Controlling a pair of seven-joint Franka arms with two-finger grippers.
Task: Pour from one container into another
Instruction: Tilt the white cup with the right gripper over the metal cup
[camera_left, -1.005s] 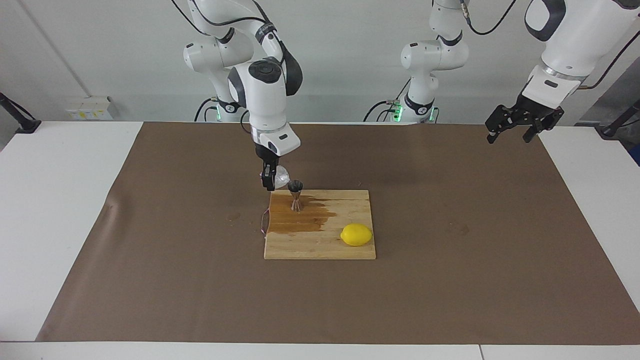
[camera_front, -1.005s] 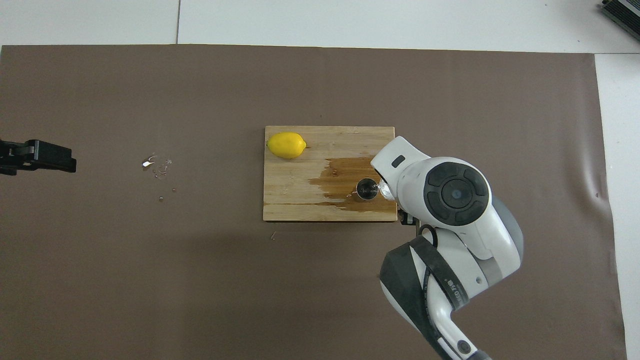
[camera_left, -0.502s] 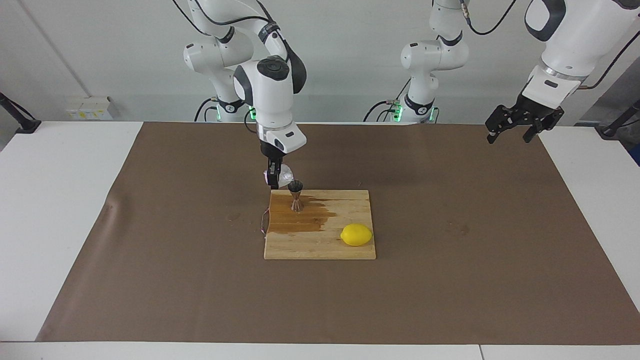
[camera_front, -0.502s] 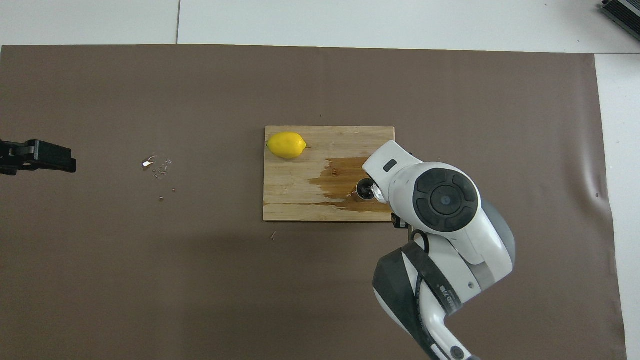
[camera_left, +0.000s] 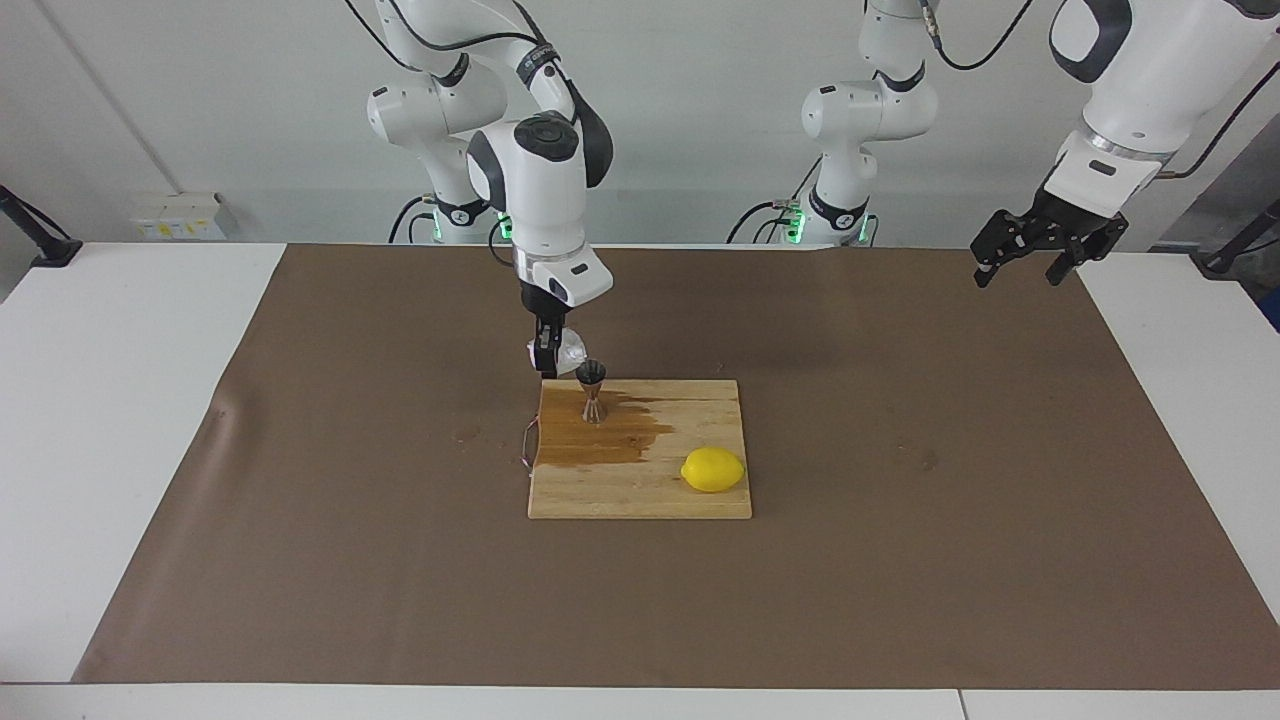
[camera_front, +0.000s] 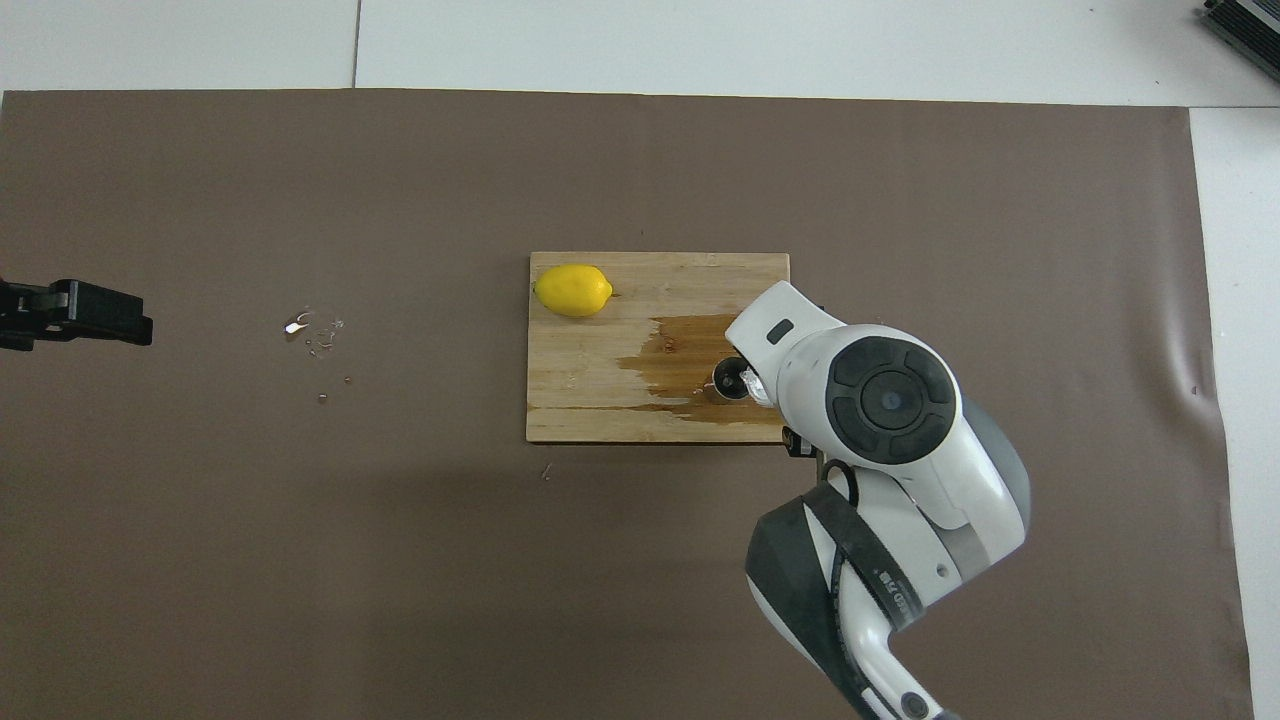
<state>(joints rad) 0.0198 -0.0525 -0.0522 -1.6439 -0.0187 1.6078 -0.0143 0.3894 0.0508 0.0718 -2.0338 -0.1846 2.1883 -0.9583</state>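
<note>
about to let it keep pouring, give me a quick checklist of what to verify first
1. Right gripper shut on the ribbed cup: ok.
2. Cup tipped beside the jigger mouth: ok.
3. Jigger upright on the cutting board: ok.
4. Board dry: not ok, wet stain around the jigger.
5. Lemon apart from the jigger: ok.
6. Left gripper open, waiting away from the board: ok.

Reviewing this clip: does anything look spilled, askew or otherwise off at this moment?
Yes. A dark wet stain spreads across the cutting board around the upright jigger, so liquid has missed it. Droplets also lie on the brown mat toward the left arm's end. The right gripper holds the translucent cup tilted beside the jigger's mouth.
</note>
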